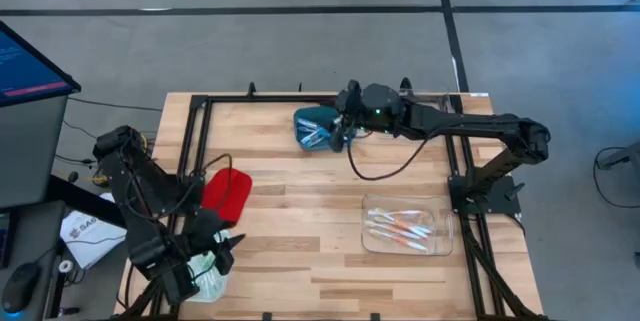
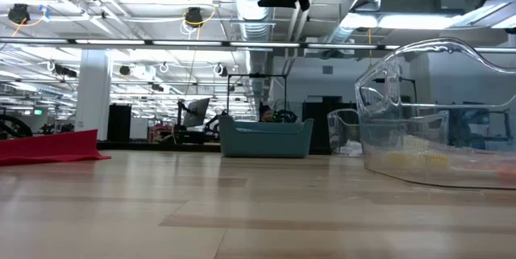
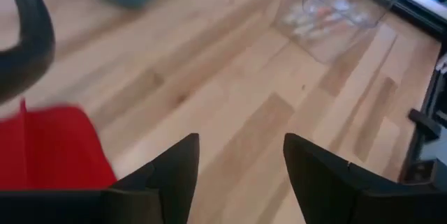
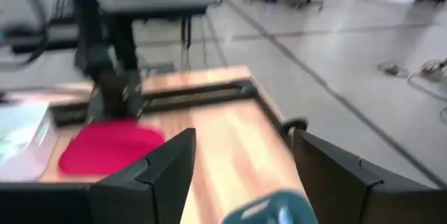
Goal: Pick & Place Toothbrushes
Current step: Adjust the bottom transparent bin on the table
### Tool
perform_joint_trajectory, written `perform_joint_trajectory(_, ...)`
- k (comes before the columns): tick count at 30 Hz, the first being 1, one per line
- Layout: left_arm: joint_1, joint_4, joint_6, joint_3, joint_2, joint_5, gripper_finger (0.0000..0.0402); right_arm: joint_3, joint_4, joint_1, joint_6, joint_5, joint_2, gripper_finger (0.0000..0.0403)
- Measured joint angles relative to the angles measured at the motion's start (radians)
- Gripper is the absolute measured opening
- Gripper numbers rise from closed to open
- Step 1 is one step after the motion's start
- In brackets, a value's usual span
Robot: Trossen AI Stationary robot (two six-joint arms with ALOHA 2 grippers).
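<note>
A: What's on the tabletop (image 1: 300,231)?
B: A clear tray (image 1: 406,228) at lower right holds the toothbrushes (image 1: 400,226).
A: And the arms?
B: The right gripper (image 1: 342,129) hangs over the teal bin (image 1: 318,128) at top centre, fingers apart and empty. The left gripper (image 1: 226,248) is at lower left, fingers apart.

Hardly any writing can be read. In the high view a white paper sheet (image 1: 85,233) lying beside the tabletop's left edge carries a dark printed mark with a few bold letters, but they are too small to spell out with confidence. The monitor (image 1: 30,66) at the far left shows blue and red lines of on-screen text, also illegible. In the low view a small green sign (image 2: 30,112) hangs in the room beyond the tabletop; its wording cannot be made out. Neither wrist view shows any lettering, labels or numbers.
</note>
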Motion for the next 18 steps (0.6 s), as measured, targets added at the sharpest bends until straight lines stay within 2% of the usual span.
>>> perform_joint_trajectory(3,0.029,0.002,0.079,0.000,0.000,-0.033,0.0204,0.000,-0.072,0.026,0.000,-0.001,-0.005,0.0233)
perform_joint_trajectory(10,0.104,0.001,0.263,0.000,0.000,-0.041,0.0206,-0.032,-0.182,0.081,0.015,-0.001,-0.031,0.0233)
perform_joint_trajectory(13,0.146,0.011,0.325,-0.008,0.000,-0.043,0.0199,-0.111,-0.166,0.096,0.048,0.000,-0.109,0.0233)
perform_joint_trajectory(18,0.214,0.019,0.391,-0.077,0.001,-0.042,0.0170,-0.326,-0.146,0.086,0.094,0.046,-0.322,0.0233)
